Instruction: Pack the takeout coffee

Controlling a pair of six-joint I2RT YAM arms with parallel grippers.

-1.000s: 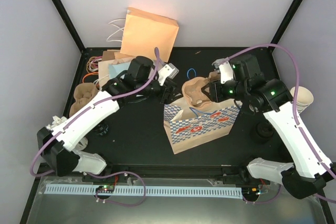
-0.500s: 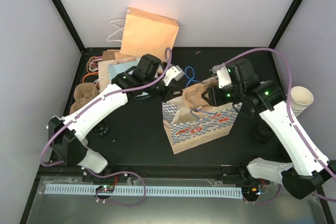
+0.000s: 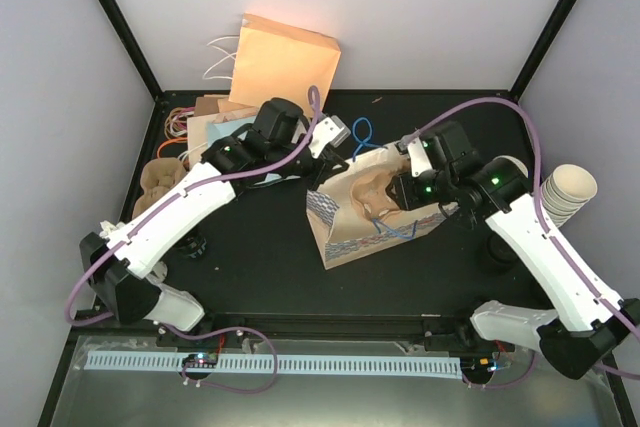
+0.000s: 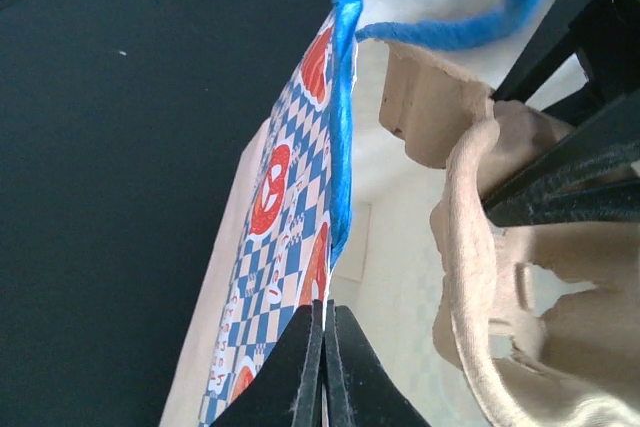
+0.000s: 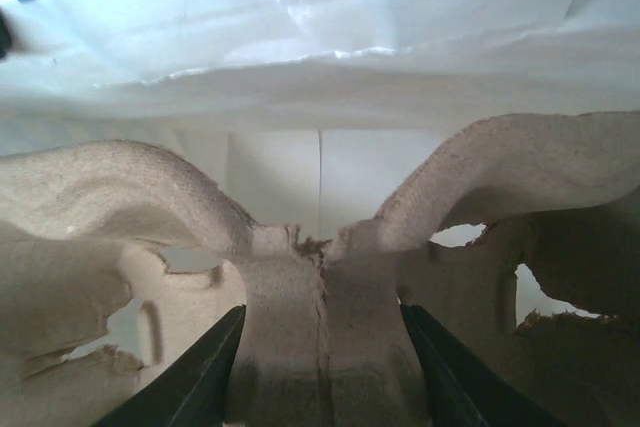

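The blue-checked paper bag (image 3: 345, 232) stands open in the middle of the black table, its mouth facing up. My left gripper (image 3: 322, 175) is shut on the bag's rim (image 4: 300, 247), its jaws pinched flat on the paper just below the blue handle (image 4: 345, 97). My right gripper (image 3: 405, 192) is shut on the centre post of a brown pulp cup carrier (image 5: 320, 327) and holds it in the bag's mouth (image 3: 375, 182). White bag lining fills the right wrist view behind the carrier. The takeout coffee is out of view.
A tall stack of paper cups (image 3: 568, 192) stands at the right edge. Spare pulp carriers (image 3: 160, 182) and flat paper bags (image 3: 215, 122) lie at the back left, with an upright orange-brown bag (image 3: 285, 67) behind them. Small black discs (image 3: 500, 247) (image 3: 190, 244) sit near each arm.
My left gripper moved right to the bag's rim and shut on it. The bag has come more upright and opened wider. My right gripper carried the carrier lower and left, into the bag's mouth.
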